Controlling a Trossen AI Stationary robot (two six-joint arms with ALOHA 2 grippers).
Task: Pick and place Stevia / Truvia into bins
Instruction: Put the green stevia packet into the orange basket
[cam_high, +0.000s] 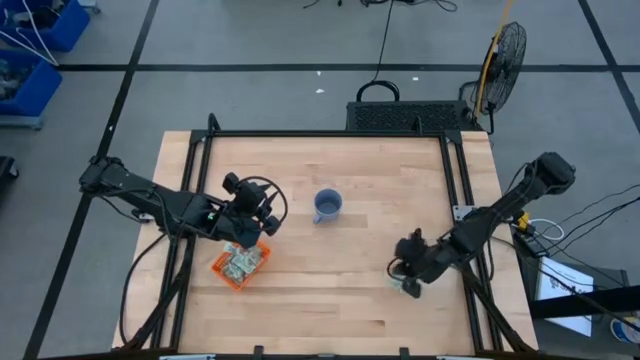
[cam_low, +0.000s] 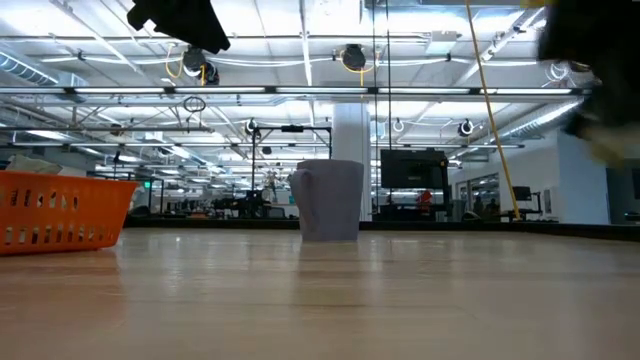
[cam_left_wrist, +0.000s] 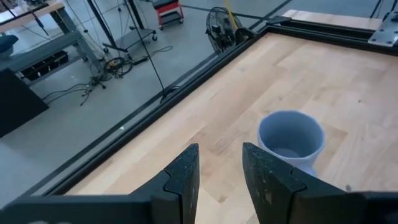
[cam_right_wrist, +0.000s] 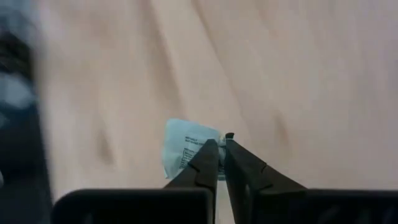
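Right wrist view: fingers (cam_right_wrist: 217, 152) pinch what seems a pale, crumpled packet (cam_right_wrist: 185, 146).

Packets (cam_high: 240, 263) in bin (cam_high: 224, 271), mug (cam_high: 327, 205) right of it

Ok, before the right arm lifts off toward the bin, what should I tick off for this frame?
1. Right gripper shut on a packet: ok, fingers pinch its edge.
2. One packet only in the grip: cannot tell, the packet is partly hidden by the fingers.
3. Orange bin on the table, already holding packets: ok.
4. Left gripper clear of the bin: ok, it hangs part open, high up behind it and to the right.
5. Mug off the straight path to the bin: ok, it stands farther back.
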